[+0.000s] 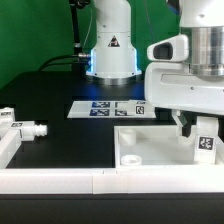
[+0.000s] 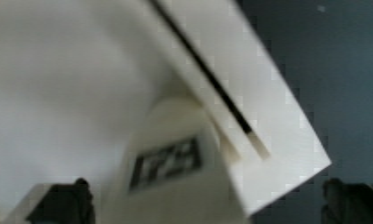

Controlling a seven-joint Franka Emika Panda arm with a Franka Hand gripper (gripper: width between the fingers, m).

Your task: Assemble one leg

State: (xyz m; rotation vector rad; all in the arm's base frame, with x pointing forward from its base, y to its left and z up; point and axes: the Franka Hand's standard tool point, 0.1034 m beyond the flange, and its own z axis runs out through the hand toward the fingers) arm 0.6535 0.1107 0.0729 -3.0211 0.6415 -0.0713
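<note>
Here, four tagged legs show: one leg (image 1: 205,146) (image 2: 179,160) stands upright on the square panel (image 1: 150,143) (image 2: 76,90) under the hand (image 1: 189,126), whose dark fingertips (image 2: 62,203) sit spread either side of it, apart. Two others (image 1: 28,128) lie at the black worktop's (image 1: 60,95) edge on the exterior view's left. The marker board (image 1: 112,108) lies flat behind the panel, the fourth leg on it.

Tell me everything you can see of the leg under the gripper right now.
The leg is a small, white, blocky piece that looks like plastic, with a black-and-white square tag on its facing side. It stands roughly upright against the white square panel, near its corner on the exterior view's right. The gripper hangs above with its jaws spread either side, not touching it. Its stub is hidden.
</note>
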